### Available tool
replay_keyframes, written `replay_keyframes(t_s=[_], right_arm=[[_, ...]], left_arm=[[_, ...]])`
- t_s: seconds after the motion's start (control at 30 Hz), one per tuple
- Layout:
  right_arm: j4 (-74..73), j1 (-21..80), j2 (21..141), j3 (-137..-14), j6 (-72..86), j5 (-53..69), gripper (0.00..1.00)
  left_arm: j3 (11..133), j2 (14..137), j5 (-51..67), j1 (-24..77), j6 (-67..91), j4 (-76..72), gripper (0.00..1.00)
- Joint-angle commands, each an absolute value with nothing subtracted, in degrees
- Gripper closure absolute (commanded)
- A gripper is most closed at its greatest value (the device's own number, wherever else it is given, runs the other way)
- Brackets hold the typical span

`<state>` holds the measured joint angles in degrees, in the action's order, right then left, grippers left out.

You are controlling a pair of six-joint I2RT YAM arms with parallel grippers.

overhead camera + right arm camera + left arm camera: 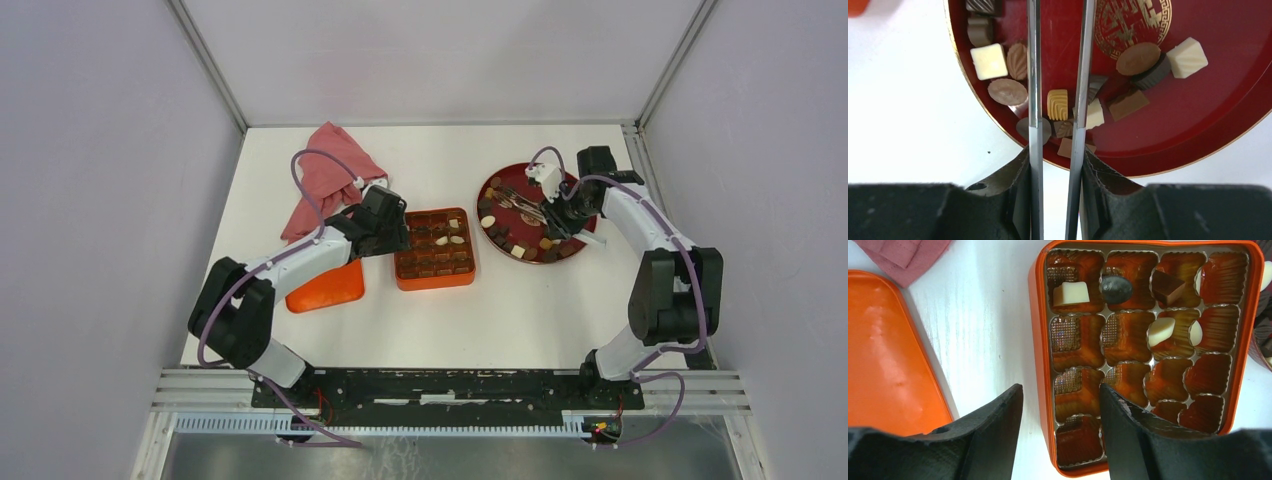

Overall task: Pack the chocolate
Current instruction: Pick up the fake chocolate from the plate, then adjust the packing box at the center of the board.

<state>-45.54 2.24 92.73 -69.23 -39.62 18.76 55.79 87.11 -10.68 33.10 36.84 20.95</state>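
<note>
Chocolate pieces [1058, 104] in dark brown, light brown and cream lie on the dark red plate [1198, 115]. My right gripper [1056, 152] is shut on metal tongs [1034, 75], whose two arms reach over the plate [497, 180] with a ridged yellow piece between them; their tips are over the plate's left part. The orange gridded box [434, 248] holds a few chocolates [1071, 293] in its far cells. My left gripper [1060, 390] is open and astride the box's near left wall [1040, 340], one finger over the table and one over the cells, holding nothing.
The orange lid [325, 288] lies left of the box, beside my left arm. A pink cloth [325, 175] sits at the back left. White walls and metal rails close in the table on three sides.
</note>
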Motion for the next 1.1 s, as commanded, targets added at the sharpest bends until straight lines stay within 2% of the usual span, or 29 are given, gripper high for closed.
replay_keyframes(t_s=[0.0,0.57,0.67,0.77,0.9,1.07], right_arm=[[-45.87,2.18,89.92,-72.42,-37.88,25.24,0.93],[-45.79,4.33,88.07,-73.27,-37.11,37.1,0.93],[-45.7,4.45,87.93,-73.1,-37.09,37.44,0.93],[-45.92,4.7,87.9,-73.14,-37.17,38.01,0.92],[-46.42,5.66,87.58,-72.49,-37.86,38.74,0.92],[-46.56,6.76,87.07,-72.22,-38.4,40.52,0.92]], left_arm=[[59.1,89.1,-12.95,32.8,33.92,20.44,0.38],[62.47,96.86,-10.71,30.2,31.63,18.44,0.56],[62.98,97.61,-10.42,30.19,31.73,18.17,0.67],[63.42,98.26,-10.69,30.15,31.81,18.17,0.84],[63.75,98.48,-11.05,30.18,31.9,17.96,0.97],[62.97,95.89,-14.16,30.75,31.7,16.96,0.98]])
